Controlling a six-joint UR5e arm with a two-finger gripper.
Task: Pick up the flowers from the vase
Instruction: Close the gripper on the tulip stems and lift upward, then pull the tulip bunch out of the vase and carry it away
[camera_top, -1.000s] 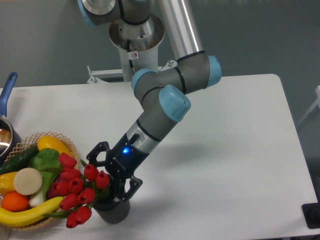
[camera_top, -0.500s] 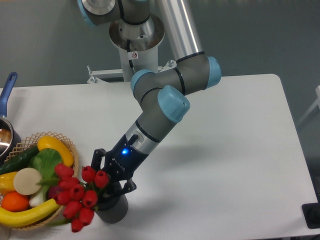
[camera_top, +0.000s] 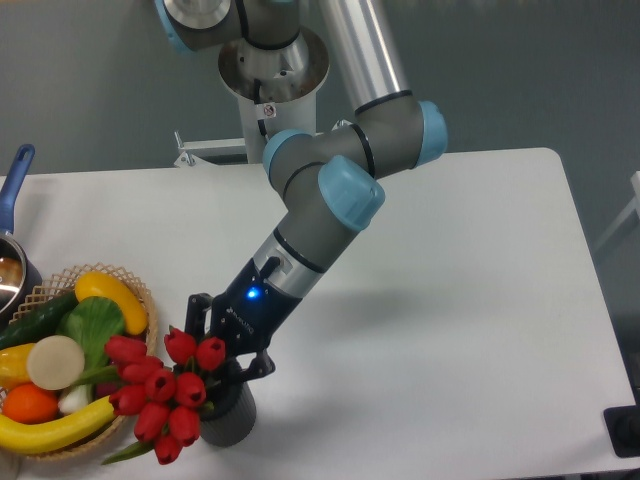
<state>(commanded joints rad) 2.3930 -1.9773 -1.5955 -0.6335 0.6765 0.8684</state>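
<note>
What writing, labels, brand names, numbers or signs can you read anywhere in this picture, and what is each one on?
No text here can be read.
Small red and white sticker on the arm's base column: too small to read.
Pale marking on the gripper body, near its blue light: too blurred to read.
The flowers, vase, wicker basket and table: no writing visible.

Red tulip flowers (camera_top: 160, 390) lean left from the dark grey vase (camera_top: 228, 422) at the table's front edge.
</note>
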